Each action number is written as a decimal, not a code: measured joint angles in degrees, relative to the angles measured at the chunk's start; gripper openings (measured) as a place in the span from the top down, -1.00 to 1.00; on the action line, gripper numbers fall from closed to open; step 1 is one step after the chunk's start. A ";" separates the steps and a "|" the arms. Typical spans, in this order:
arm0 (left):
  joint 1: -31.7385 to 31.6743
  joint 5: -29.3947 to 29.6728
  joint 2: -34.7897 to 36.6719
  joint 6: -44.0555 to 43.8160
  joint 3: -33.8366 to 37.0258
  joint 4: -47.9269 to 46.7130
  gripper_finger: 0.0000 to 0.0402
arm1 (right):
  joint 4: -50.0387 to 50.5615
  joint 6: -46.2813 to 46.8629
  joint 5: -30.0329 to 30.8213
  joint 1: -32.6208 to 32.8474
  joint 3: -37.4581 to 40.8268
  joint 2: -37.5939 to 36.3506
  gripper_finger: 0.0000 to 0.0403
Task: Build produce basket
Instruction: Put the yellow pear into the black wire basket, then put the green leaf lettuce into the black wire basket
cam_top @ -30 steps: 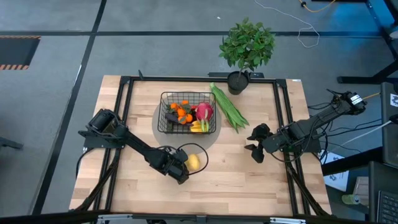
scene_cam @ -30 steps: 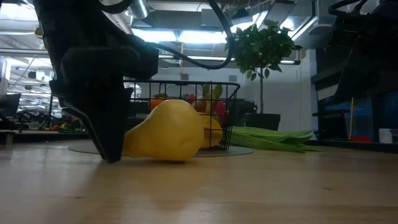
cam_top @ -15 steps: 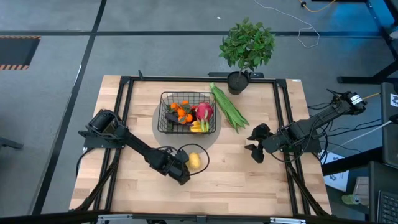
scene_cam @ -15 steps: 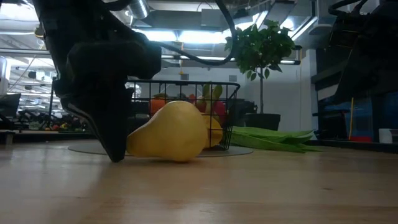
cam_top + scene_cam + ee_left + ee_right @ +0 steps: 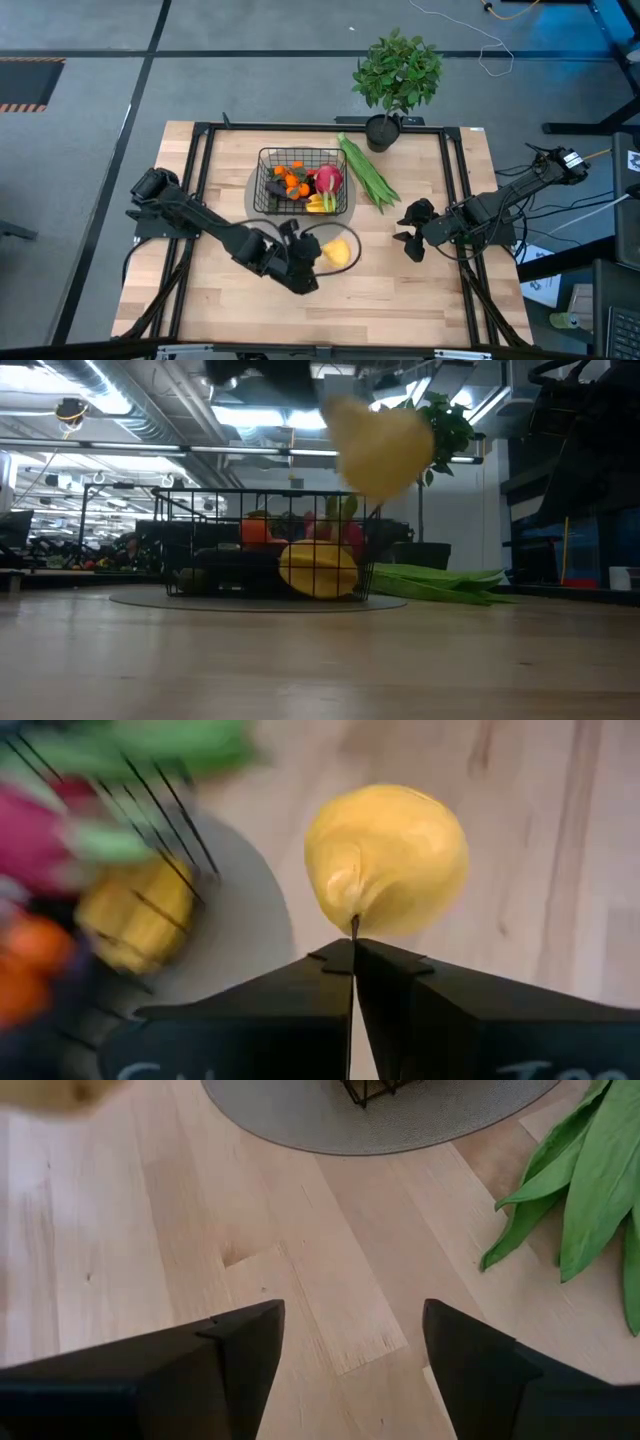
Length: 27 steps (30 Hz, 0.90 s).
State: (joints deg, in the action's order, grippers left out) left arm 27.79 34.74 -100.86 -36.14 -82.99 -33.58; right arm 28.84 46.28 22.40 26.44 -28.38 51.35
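Yellow and pear-shaped, a smooth fruit hangs by its thin dark stem from the left gripper, whose two dark fingers are clenched tight on that stem. From table height the fruit is well clear of the wooden worktop, up above the rim of the basket. From above it sits just off the front edge of the round grey mat, nearer the worktop's front edge than the back.

On that mat stands the small rectangular black wire-mesh basket — toward the back edge, left of centre. It holds orange pieces, a pink dragon fruit and a yellow fruit.

Long green pods lie on the wood just beside the basket's right side, next to a leafy potted plant at the back edge.

Toward the right edge waits the right gripper — fingers spread apart, grasping nothing.
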 joint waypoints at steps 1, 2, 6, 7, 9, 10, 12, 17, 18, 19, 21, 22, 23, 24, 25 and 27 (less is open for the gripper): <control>-0.35 1.18 0.25 1.75 -1.59 -1.17 1.00 | -0.03 -0.02 0.01 0.00 0.00 0.00 -0.13; -0.74 2.31 0.40 3.30 -3.06 -2.47 1.00 | -0.04 -0.02 -0.01 0.00 0.00 0.00 -0.13; -2.97 7.47 0.48 7.00 -10.17 -12.37 1.00 | -0.08 -0.02 -0.01 0.00 0.00 0.00 -0.13; -3.81 8.66 0.49 7.38 -11.76 -14.90 1.00 | -0.08 -0.02 -0.01 0.00 0.00 0.00 -0.13; -6.07 10.09 0.59 7.39 -13.68 -19.66 1.00 | -0.11 -0.02 0.01 0.00 0.00 0.00 -0.13; -7.40 10.57 0.59 7.03 -14.01 -22.21 1.00 | -0.10 -0.03 -0.01 0.00 0.00 0.00 -0.13; -10.04 10.76 0.48 5.70 -14.50 -27.43 1.00 | -0.13 -0.02 -0.01 0.00 0.00 0.00 -0.13; -14.96 10.05 0.48 -3.38 -14.81 -44.59 1.00 | -0.13 -0.13 -0.01 0.00 0.00 0.00 -0.13; -15.58 9.54 0.48 -5.72 -14.81 -48.01 1.00 | -0.13 -0.13 -0.01 0.00 0.00 0.00 -0.13; -16.06 9.42 0.48 -8.00 -14.81 -51.14 1.00 | -0.13 -0.15 -0.01 0.00 0.00 0.00 -0.13; -16.81 9.48 0.48 -11.38 -14.81 -55.26 1.00 | -0.13 -0.20 -0.01 0.00 0.00 0.00 -0.13; -17.18 9.54 0.48 -11.75 -14.81 -56.30 1.00 | -0.13 -0.22 -0.01 0.00 0.00 0.00 -0.13; -17.63 9.56 0.48 -11.81 -14.81 -56.47 1.00 | -0.13 -0.24 -0.01 0.00 0.00 0.00 -0.13; -18.10 9.55 0.48 -11.78 -14.81 -56.45 1.00 | -0.13 -0.24 -0.01 0.00 0.00 0.00 -0.13; -18.60 9.13 0.48 -11.72 -14.81 -56.34 0.99 | -0.13 -0.24 -0.01 0.00 0.00 0.00 -0.13; -19.58 6.86 0.48 -10.36 -14.81 -56.25 0.94 | -0.13 -0.21 -0.01 0.00 0.00 0.00 -0.13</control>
State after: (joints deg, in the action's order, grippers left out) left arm 8.22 41.60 -100.38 -46.50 -97.80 -89.83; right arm 28.71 46.08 22.39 26.44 -28.38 51.35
